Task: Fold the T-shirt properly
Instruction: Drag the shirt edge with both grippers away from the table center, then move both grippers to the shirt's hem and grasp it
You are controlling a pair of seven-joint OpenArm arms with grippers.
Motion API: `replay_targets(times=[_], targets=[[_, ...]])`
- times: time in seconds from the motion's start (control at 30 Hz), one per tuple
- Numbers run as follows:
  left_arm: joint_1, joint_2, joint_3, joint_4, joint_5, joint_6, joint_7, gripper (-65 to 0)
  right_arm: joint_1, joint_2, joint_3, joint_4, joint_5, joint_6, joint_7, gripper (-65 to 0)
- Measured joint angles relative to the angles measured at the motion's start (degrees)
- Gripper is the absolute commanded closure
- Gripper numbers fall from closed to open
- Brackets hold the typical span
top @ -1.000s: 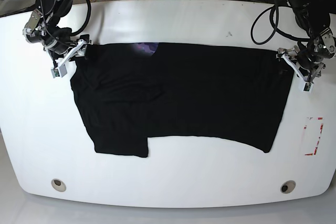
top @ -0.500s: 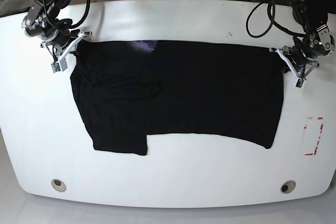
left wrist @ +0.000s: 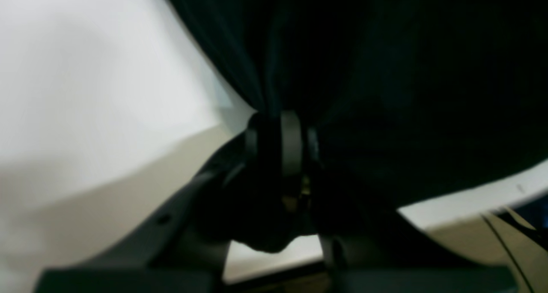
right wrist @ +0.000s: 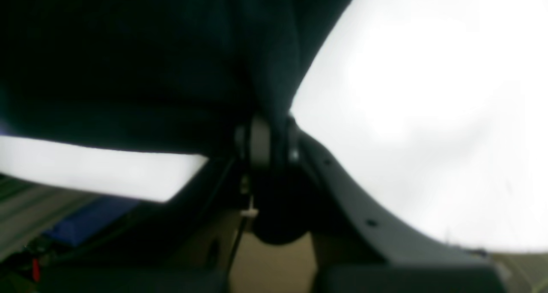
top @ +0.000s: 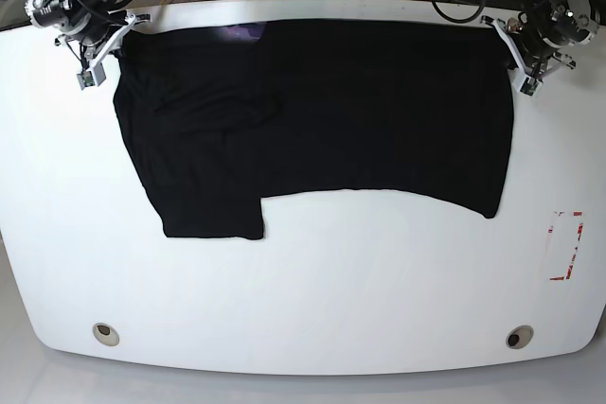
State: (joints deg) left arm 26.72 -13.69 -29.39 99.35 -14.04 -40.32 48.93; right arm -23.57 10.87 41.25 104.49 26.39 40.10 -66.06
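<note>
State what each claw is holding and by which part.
Both hold the T-shirt. The left claw pinches its far corner on the base view's right; the right claw pinches the far corner on that view's left. Both are shut on bunched cloth.

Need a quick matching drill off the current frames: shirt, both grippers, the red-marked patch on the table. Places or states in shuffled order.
Things:
1. T-shirt
2. left gripper
3. right gripper
4. red-marked patch

States:
A. bare on the white table, base view's right edge
B. shut on the shirt's corner, base view's right
C. spread black across the far table
D. shut on the shirt's corner, base view's left

Pairs: 1-C, 2-B, 3-D, 4-A
</note>
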Motion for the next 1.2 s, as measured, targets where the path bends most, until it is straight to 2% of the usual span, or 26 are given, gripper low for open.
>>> replay_targets(times=[0.03,0.1,0.17,0.2,0.27,0.5,0.63,0.77,0.97,1.2], targets=[[0.15,-0.02,-0.11,-0.04,0.02,-0.07,-0.37,-18.9,-0.44,0.33,-0.13,0.33,0.02,0.02,-0.11,-17.1],[0.09,-0.13,-0.37,-0.15,0.15,-0.02,-0.39,-35.8,-1.29,1.11,-0.17,1.53,-0.07,0.00,-0.07,-35.0],[-0.04,-0.39,-0.39,-0.09,1.05,0.02,-0.28,-48.6,-1.79,1.20,0.33,2.99,-0.42,-0.04,-0.04,-49.1],[-0.04,-0.37,-0.63,0.15,1.20,0.48,-0.20,-53.3,-2.21,1.22,0.35,3.91,-0.57,-0.17,0.02,-54.7],[0.28,-0.17,-0.85,1.01,1.55,0.44,0.72,-54.9,-3.04,1.55,0.33,6.08,-0.04,0.02,0.07,-58.5],[0.74,0.90,-0.85,6.97,2.14,0.37,2.56,-52.5,-1.49,2.71,0.13,8.70,-0.26,0.00,0.00,-54.4],[-0.31,0.70,-0.90,9.88,1.99,0.37,3.15,-52.5,5.11,3.76,-0.42,6.45,-0.74,-0.17,0.13,-53.6],[-3.54,1.46,-0.92,9.99,2.51,0.31,4.07,-52.5,12.22,5.79,-5.38,0.50,-0.46,0.09,-0.04,-50.1],[-10.86,6.12,-5.31,9.79,2.49,-0.02,3.80,-52.5,21.90,8.17,-6.51,-6.43,-0.92,-0.15,-0.09,-42.8],[-17.64,7.87,-6.56,9.18,7.15,0.22,3.96,-52.5,34.21,10.88,-8.17,-24.46,-1.14,-0.15,0.52,-41.7]])
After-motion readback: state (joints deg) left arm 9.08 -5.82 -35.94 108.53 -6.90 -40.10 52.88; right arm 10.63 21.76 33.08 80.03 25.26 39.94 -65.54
